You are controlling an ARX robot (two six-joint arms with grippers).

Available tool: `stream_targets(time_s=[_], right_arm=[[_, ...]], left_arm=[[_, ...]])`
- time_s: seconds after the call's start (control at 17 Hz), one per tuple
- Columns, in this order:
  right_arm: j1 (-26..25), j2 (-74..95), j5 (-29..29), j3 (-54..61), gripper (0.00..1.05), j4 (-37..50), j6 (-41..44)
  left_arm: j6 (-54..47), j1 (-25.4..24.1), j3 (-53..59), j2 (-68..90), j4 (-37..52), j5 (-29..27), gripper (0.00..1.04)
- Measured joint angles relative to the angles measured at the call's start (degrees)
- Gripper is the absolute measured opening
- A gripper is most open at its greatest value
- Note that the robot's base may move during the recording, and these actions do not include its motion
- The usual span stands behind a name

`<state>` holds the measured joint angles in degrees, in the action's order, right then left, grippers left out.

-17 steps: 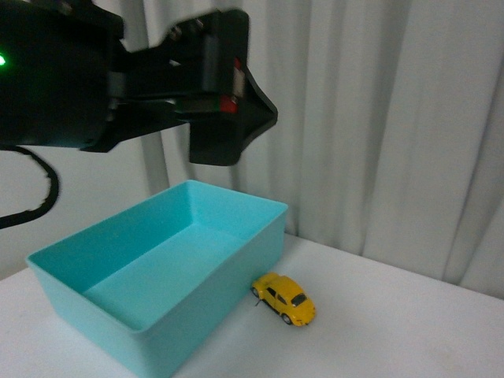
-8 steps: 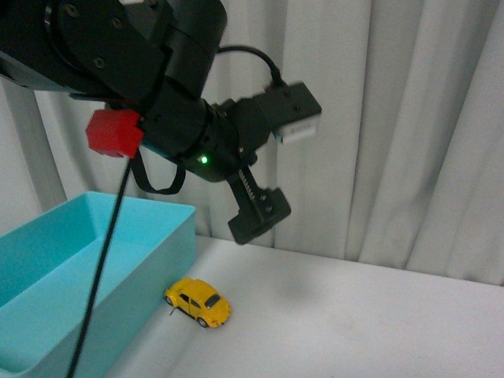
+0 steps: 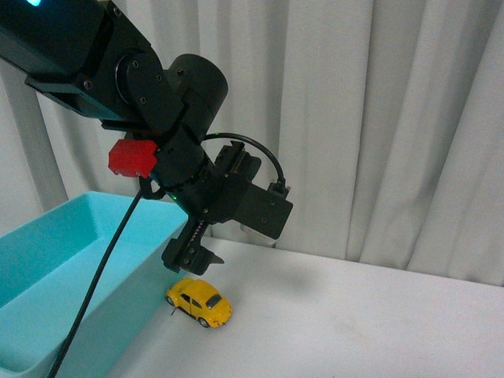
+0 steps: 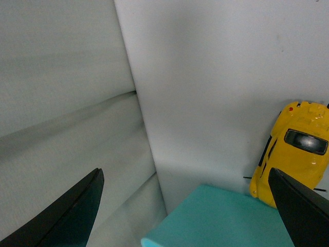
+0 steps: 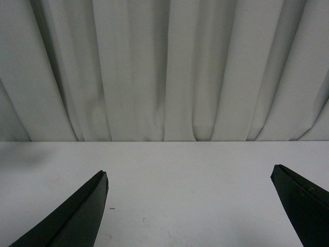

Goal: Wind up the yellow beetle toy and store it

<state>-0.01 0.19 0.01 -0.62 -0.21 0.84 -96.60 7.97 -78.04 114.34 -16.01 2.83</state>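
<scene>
The yellow beetle toy (image 3: 199, 302) stands on the white table right beside the teal bin's near wall. In the left wrist view the yellow beetle toy (image 4: 298, 149) shows next to one dark fingertip (image 4: 300, 211), with a corner of the bin between the fingers. My left gripper (image 3: 193, 260) hangs open just above the toy's rear end and does not touch it. The same left gripper (image 4: 185, 172) holds nothing. My right gripper (image 5: 187, 175) is open over bare table, and the toy is out of its view.
A large open teal bin (image 3: 87, 236) fills the left side of the table, and its corner (image 4: 216, 218) lies under the left wrist. White curtains (image 3: 378, 118) hang close behind. A black cable (image 3: 102, 276) dangles from the left arm across the bin.
The left arm has swung down and turned, so its gripper now points down just over the toy. The toy and the bin have stayed where they were over the last half second.
</scene>
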Motion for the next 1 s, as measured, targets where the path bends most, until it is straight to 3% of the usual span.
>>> stream_targets(time_s=[0.29,1.0], right_arm=[[0.0,0.0,0.0,0.0,0.98,0.0,0.0],[0.0,0.0,0.0,0.0,0.98,0.0,0.0]], left_arm=[[-2.6,-2.1,0.1,3.3,-6.4,0.3,0.98],[-2.8,-5.1,0.6,8.8,-4.0,-0.5,0.98]])
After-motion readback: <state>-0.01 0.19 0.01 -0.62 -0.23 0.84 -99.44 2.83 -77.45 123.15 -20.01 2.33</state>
